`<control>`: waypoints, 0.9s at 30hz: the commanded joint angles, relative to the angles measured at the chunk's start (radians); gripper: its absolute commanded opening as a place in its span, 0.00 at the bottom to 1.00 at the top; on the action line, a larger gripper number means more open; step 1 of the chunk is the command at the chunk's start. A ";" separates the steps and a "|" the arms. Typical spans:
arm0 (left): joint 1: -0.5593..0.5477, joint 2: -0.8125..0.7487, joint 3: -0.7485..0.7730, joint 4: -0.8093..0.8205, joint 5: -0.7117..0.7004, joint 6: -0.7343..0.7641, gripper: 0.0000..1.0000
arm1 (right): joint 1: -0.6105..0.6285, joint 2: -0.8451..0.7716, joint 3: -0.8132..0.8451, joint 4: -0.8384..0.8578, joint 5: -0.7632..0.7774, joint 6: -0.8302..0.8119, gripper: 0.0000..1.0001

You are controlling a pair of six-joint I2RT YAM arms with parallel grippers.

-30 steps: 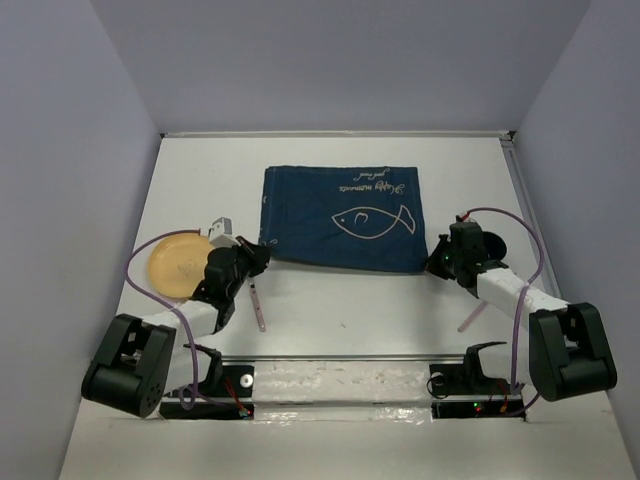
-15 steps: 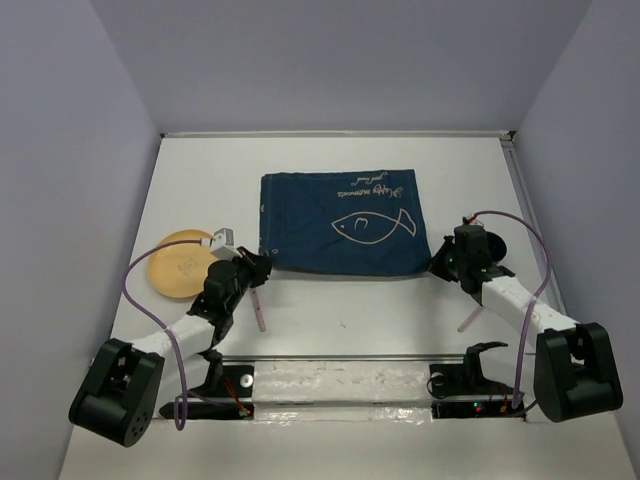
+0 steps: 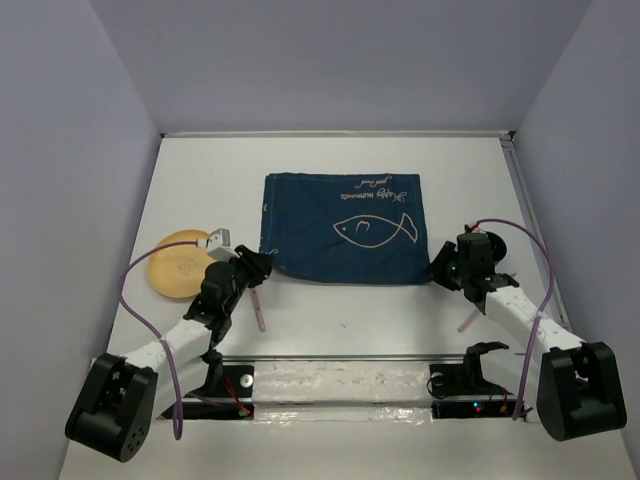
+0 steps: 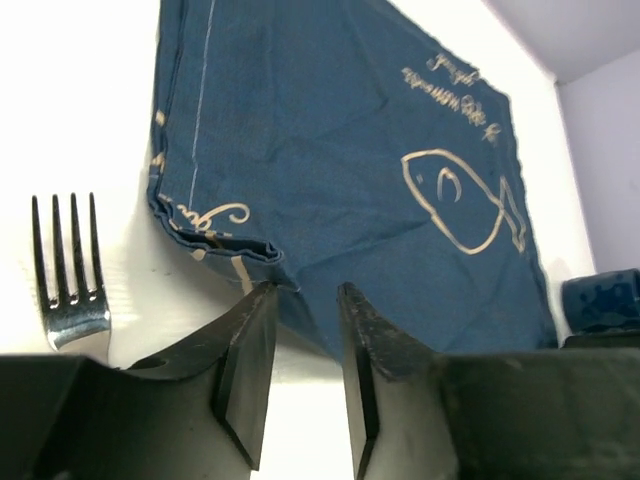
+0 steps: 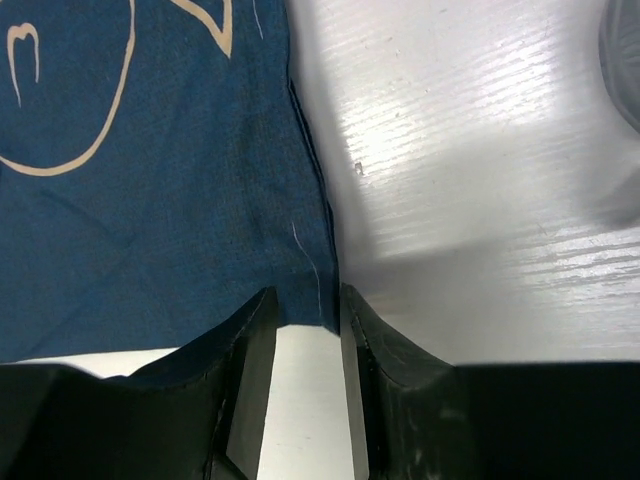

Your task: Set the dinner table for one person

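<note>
White and glossy, the desk [image 3: 330, 170] fills the middle of the frame from the arm bases up to the far wall, plain and flat. On it at centre lies a dark blue cloth [image 3: 340, 225] printed with a fish. The left hand [image 3: 258, 268] and right hand [image 3: 441, 268] each release a near corner of it, seemingly to square it, with a fork [image 4: 68, 275] and yellow plate [image 3: 180, 265] at left.

Even, soft light from above on my dinner table [image 3: 330, 160], bright white with only faint shadows. Overhead view is sharp. On my right wrist camera, streaky glare washes the tabletop. Up close my own fingers [image 4: 245, 375] go dark and soft, slightly blurred.
</note>
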State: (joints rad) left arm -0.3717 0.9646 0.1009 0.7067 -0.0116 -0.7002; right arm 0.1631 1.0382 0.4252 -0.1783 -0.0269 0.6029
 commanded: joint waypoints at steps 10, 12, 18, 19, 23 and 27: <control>-0.050 -0.211 0.092 -0.119 -0.030 0.024 0.51 | 0.073 -0.044 0.156 -0.024 -0.034 -0.043 0.39; -0.053 -0.231 0.109 -0.136 -0.028 0.025 0.51 | 0.125 -0.027 0.178 -0.012 -0.021 -0.032 0.38; -0.058 -0.343 0.282 -0.326 -0.014 0.070 0.54 | 0.482 0.187 0.352 0.112 0.108 0.038 0.28; -0.058 -0.387 0.349 -0.355 -0.014 0.082 0.56 | 0.510 0.227 0.378 0.141 0.105 0.046 0.24; -0.059 -0.492 0.535 -0.545 -0.066 0.186 0.62 | 0.679 0.437 0.549 0.269 0.136 0.069 0.22; -0.058 -0.546 0.690 -0.648 -0.135 0.313 0.73 | 0.765 0.661 0.763 0.329 0.136 0.070 0.24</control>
State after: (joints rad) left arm -0.4267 0.4732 0.6613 0.1871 -0.0708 -0.5503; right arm 0.8516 1.5799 1.0294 -0.0059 0.0731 0.6556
